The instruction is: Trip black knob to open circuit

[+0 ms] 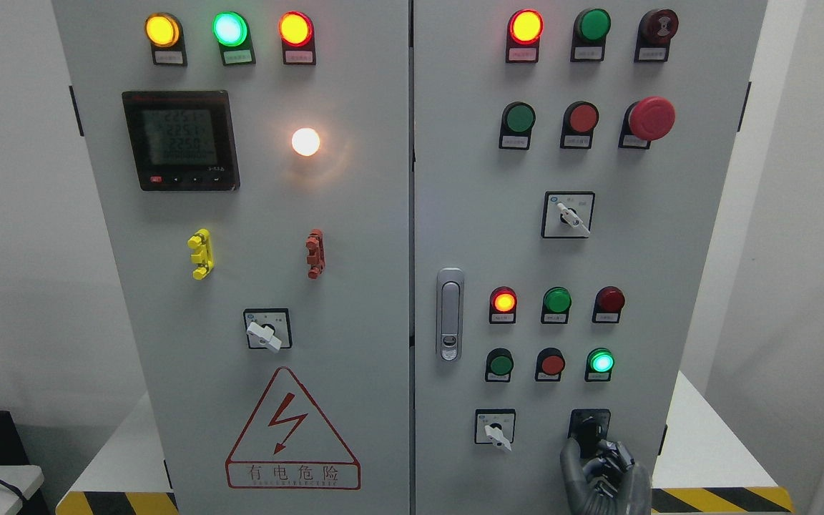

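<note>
The black knob [589, 428] sits on a black square plate at the lower right of the grey cabinet's right door [669, 236]. My right hand [593, 452], dark grey, comes up from the bottom edge right of the middle. Its thumb [569, 458] stands left of the knob and its curled fingers [616, 456] lie to the right, closed around the knob's lower part. The hand hides the plate's lower edge. My left arm does not show.
A white-handled selector switch [496, 431] sits left of the knob. Above it are rows of buttons and lamps, one lit green [601, 360]. A door latch [449, 313] is further left, and a yellow-black striped base edge [719, 498] runs below.
</note>
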Controlling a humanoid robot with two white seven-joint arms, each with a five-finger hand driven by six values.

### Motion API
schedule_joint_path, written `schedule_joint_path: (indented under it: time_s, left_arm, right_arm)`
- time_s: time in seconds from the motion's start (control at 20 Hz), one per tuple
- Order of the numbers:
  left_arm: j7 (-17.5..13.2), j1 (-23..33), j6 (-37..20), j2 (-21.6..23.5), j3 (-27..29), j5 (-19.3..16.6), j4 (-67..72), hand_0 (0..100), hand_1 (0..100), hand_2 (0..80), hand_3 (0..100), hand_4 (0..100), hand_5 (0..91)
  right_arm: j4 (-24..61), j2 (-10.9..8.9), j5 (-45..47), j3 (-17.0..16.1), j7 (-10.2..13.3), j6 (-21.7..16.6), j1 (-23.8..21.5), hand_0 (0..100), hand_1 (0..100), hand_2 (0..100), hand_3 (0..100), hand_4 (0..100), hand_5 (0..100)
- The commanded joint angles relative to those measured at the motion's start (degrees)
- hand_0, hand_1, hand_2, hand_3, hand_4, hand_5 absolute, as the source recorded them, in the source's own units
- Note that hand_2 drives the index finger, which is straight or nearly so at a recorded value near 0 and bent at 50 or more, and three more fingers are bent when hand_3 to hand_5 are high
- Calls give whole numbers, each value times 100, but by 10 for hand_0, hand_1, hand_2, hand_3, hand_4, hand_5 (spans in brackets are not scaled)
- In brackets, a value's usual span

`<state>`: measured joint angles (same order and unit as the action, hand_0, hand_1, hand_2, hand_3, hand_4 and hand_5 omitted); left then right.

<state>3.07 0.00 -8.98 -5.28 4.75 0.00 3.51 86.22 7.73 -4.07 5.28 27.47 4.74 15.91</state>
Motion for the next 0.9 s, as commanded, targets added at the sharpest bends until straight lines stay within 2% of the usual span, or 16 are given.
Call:
schedule_joint_path:
  time_s: [0.0,0.85]
  left_arm:
    - [1,-44,2,1,0,-193,0,120,389,0,0,0,0]
    - [1,-44,2,1,0,-184,0,120,389,0,0,0,0]
  right_arm:
    - [9,1,-6,9,-5,-17,0,460,737,603,891,877,950]
    - [8,1,-111,-18,-5,-52,-26,453,740,589,883,869,946]
